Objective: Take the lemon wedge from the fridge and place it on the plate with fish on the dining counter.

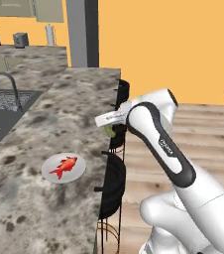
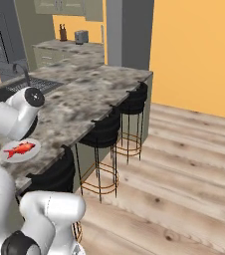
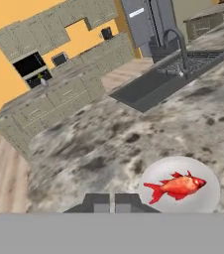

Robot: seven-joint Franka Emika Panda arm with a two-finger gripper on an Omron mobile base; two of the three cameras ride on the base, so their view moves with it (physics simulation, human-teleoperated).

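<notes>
In the left base view the lemon wedge (image 1: 109,131) looks pinched under the hand, over the edge of the dining counter (image 1: 44,119) and apart from the plate (image 1: 47,169). Released here, it would miss the plate.

In the right base view the stools (image 2: 104,132) stand close below (a sagging elbow could hit them).

In the hand view the gripper (image 3: 113,201) has its tips closed and the wedge is hidden; the fish (image 3: 176,186) lies off to one side.
</notes>
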